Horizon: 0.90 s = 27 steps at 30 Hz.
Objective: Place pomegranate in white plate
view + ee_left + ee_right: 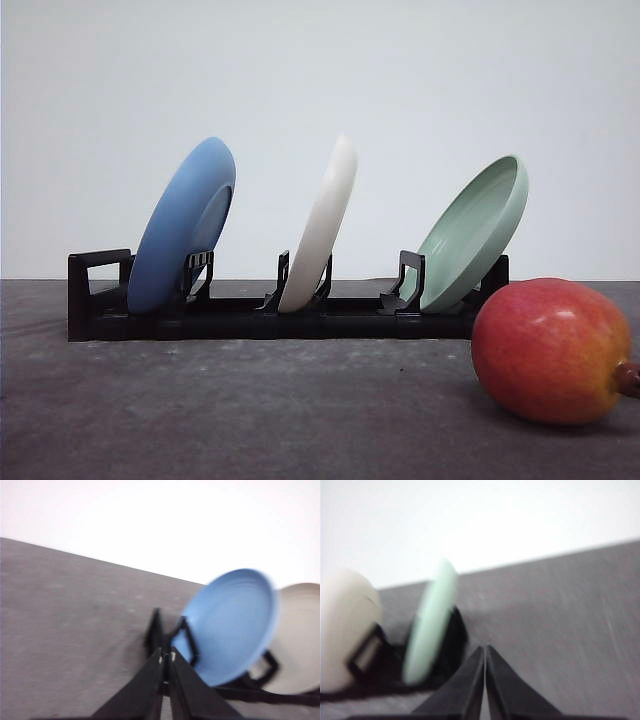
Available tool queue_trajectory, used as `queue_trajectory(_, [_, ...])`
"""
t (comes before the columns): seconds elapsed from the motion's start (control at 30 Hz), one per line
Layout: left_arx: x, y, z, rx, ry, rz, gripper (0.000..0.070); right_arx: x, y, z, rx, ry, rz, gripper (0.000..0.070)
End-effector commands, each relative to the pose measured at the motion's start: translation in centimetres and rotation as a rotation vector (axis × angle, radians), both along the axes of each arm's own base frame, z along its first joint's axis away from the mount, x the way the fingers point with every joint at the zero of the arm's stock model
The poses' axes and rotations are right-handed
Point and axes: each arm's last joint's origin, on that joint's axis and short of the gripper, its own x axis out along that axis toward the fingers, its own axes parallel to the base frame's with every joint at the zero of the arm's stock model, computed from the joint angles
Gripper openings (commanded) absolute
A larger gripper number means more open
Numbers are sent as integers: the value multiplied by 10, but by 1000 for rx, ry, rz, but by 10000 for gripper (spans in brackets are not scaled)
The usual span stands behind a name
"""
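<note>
The pomegranate (553, 350), red shading to orange with a brown nub on its right, lies on the dark grey table at the front right. The white plate (322, 225) stands on edge in the middle slot of a black rack (100, 295), between a blue plate (182, 225) and a pale green plate (475, 232). My left gripper (166, 656) is shut and empty, pointing at the rack's end by the blue plate (231, 625), the white plate (300, 637) behind it. My right gripper (485, 651) is shut and empty, near the green plate (431, 622) and white plate (345, 625).
The rack spans the table's middle, in front of a plain white wall. Bare grey tabletop (250, 410) lies in front of the rack and left of the fruit.
</note>
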Motion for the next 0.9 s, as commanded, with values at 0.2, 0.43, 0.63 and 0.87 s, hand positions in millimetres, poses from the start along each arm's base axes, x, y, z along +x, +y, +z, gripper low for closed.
queue_trajectory(0.2, [10, -9, 62, -1, 83, -256, 2, 9, 5, 78, 2, -3, 178, 1])
queue_trajectory(0.43, [37, -21, 115, -5, 156, -574, 1, 25, 10, 131, -106, 51, 378, 1])
queue_trajectory(0.63, [61, -32, 138, 6, 151, -796, 1, 34, 14, 156, -154, 70, 563, 1])
queue_trajectory(0.87, [75, -37, 140, 21, 144, -836, 0, 40, 18, 158, -126, 74, 688, 1])
